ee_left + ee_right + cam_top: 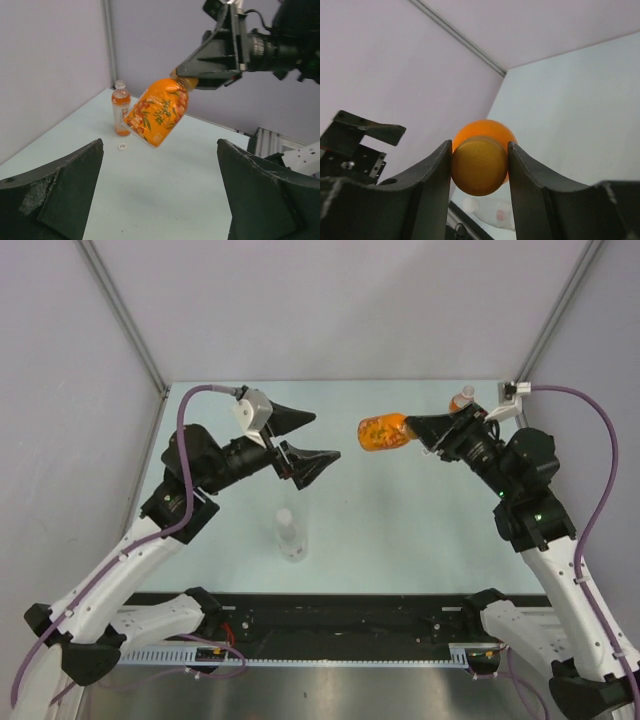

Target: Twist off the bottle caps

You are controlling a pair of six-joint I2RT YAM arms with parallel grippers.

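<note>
Resting nearest on the surface (400, 530) is the clear bottle (289, 533). Higher, the right hand (418, 430) is clenched on the orange cap (479, 167) of the squat orange bottle (159, 114), likely light, slick and squashy. Its body, best gripped mid-label, points toward the left hand (322, 437), spread wide, not touching. Farthest stands the taller orange bottle (120, 107).

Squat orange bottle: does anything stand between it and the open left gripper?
Nothing visible does. Only air separates the left gripper from the squat orange bottle, which the right gripper holds by its cap. The clear bottle stands lower, on the table.
</note>
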